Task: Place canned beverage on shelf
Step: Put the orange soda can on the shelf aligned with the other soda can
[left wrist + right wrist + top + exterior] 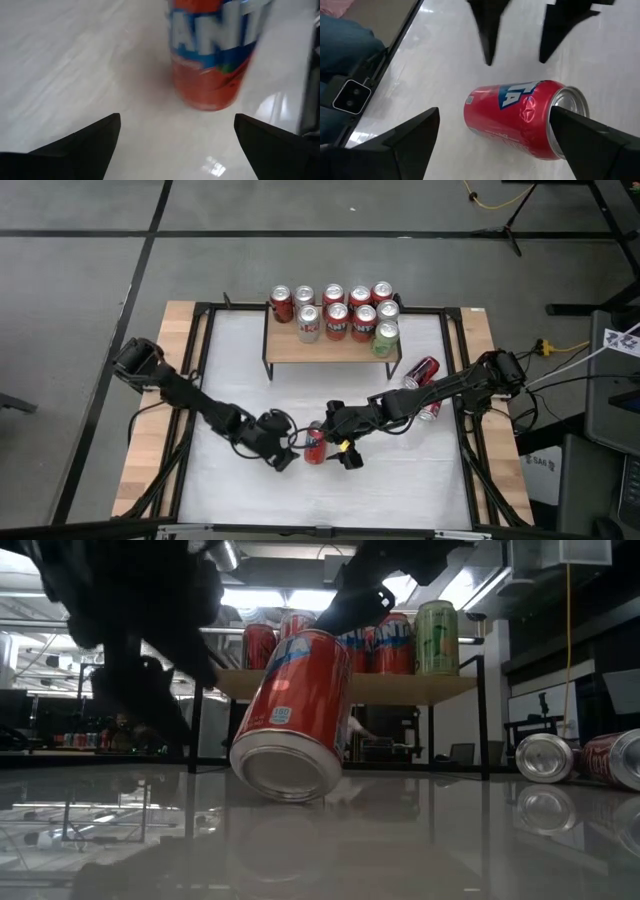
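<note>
Leaning: red can, tipped over on its bottom rim on the white table, top pointing toward the shelf; well in front of the shelf, not on it.
Left gripper: just beside the red can, on the side away from the right arm; fingers spread wide with the can ahead of the gap, gripping nothing.
Right gripper: just beside the same can on the other side, nearer the shelf's right end; fingers released and wide apart, the can between and beyond them, whether a fingertip touches its top rim I cannot tell.
Shelf: light-wood top on thin black legs, at the far side of the table from the grippers.
Cans on shelf: red cans standing in two rows with a green can at the right end.
Beside the shelf: two cans lying on their sides on the table off the shelf's right front corner.
</note>
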Action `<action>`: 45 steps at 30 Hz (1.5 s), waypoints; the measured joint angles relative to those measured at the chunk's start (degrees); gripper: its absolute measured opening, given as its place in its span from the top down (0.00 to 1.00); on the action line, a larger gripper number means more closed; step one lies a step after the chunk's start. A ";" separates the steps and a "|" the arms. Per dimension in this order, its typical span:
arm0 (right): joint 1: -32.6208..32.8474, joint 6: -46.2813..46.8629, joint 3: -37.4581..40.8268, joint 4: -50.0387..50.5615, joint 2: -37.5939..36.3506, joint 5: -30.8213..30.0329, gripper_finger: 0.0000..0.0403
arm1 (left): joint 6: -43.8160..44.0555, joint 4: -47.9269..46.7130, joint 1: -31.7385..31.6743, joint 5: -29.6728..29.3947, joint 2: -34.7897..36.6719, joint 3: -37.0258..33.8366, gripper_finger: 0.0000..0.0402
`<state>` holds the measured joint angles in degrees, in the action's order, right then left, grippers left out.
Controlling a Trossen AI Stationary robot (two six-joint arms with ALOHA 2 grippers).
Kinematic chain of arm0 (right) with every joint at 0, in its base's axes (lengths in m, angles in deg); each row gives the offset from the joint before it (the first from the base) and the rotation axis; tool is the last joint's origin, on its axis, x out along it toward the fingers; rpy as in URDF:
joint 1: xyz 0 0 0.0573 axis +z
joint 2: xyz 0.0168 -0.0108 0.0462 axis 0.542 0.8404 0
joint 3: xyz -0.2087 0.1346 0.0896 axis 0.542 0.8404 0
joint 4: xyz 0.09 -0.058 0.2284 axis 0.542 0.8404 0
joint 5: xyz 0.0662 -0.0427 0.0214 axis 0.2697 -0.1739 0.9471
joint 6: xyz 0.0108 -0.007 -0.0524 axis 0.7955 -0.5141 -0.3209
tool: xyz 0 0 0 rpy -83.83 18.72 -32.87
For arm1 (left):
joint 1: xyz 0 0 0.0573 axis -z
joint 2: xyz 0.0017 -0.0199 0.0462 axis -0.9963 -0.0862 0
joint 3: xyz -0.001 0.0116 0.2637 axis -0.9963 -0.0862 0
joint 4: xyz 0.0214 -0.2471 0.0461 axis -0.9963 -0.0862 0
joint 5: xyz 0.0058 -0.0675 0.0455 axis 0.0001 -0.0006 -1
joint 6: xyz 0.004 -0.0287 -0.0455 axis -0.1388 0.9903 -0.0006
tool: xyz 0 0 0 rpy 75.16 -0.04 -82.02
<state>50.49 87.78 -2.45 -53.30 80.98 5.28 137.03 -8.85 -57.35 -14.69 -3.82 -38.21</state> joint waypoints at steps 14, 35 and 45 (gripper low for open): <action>0.00 0.00 0.00 0.02 0.00 -0.01 0.08 | 5.50 13.80 3.53 -5.21 -7.42 0.01 0.04; -0.02 -0.06 -0.07 -0.47 -0.03 3.33 0.08 | 4.86 15.94 1.00 -5.25 -12.17 0.09 0.04; 0.03 0.03 -0.07 -1.15 0.02 9.56 0.08 | 1.65 15.21 -0.96 -9.41 -12.28 0.03 0.04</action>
<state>50.52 87.81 -2.52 -54.46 81.00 14.84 138.68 6.36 -58.31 -24.10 -16.10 -38.18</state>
